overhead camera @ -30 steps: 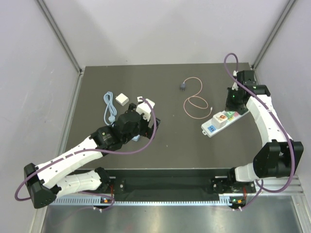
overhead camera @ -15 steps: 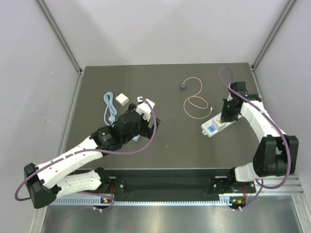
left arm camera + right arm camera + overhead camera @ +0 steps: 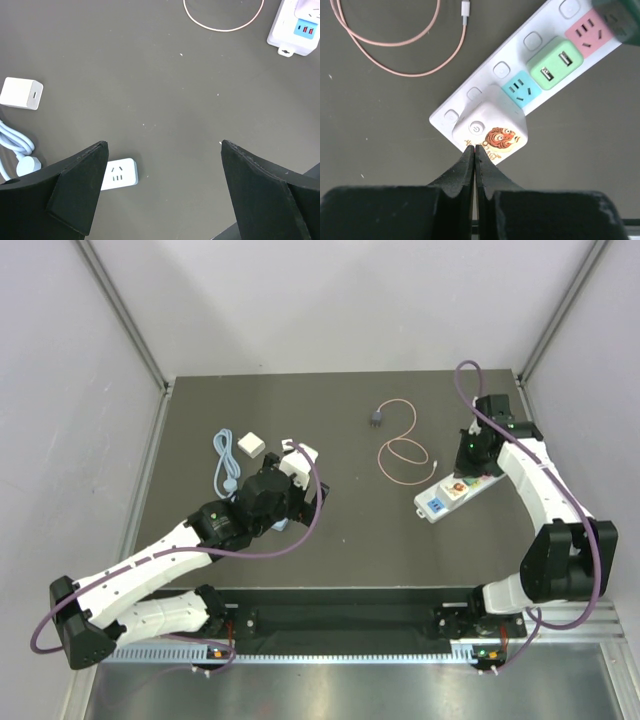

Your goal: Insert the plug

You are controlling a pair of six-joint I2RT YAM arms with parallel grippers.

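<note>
The plug [image 3: 375, 418] lies on the bench [image 3: 350, 540], well apart from the power strip [image 3: 485, 82], and its pink cable [image 3: 395, 70] loops between them. I judge the head light and stiff and the cable soft and dragging, so take the head by its sides. The right end effector [image 3: 474, 148] is pressed together and holds nothing, with its tips above the strip's white block [image 3: 490, 127]. The left end effector [image 3: 163, 150] is spread wide and empty, far from the strip.
</note>
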